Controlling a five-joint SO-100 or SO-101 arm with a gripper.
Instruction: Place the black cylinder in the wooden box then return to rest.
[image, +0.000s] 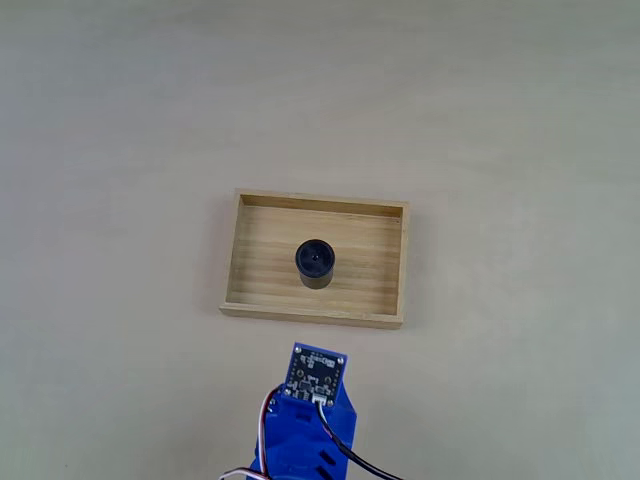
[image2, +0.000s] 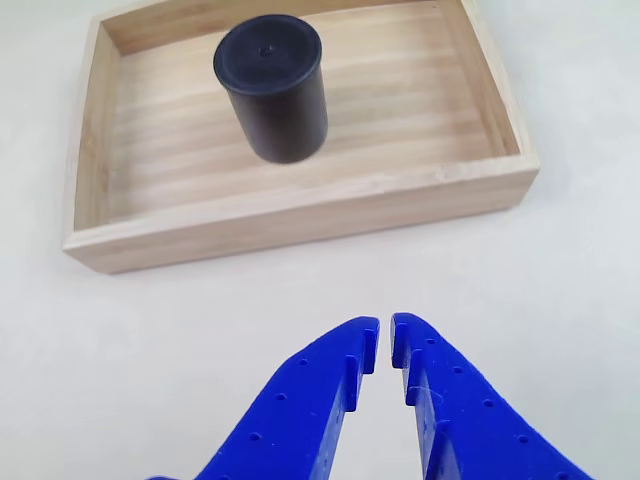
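Black cylinder (image2: 271, 85) stands upright in the wooden box (image2: 300, 210). Pincer (image2: 385, 345) nearly closed, empty, outside the near wall. Retreat straight back to rest; don't nudge the box.

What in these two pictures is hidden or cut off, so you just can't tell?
- Robot arm: the fixed view's bottom edge cuts it off.
- Gripper: fingers run off the other view's bottom edge.
- Black cylinder: its base and the floor behind it are hidden by its own body.
- Wooden box: far wall clipped by the top edge in the other view.
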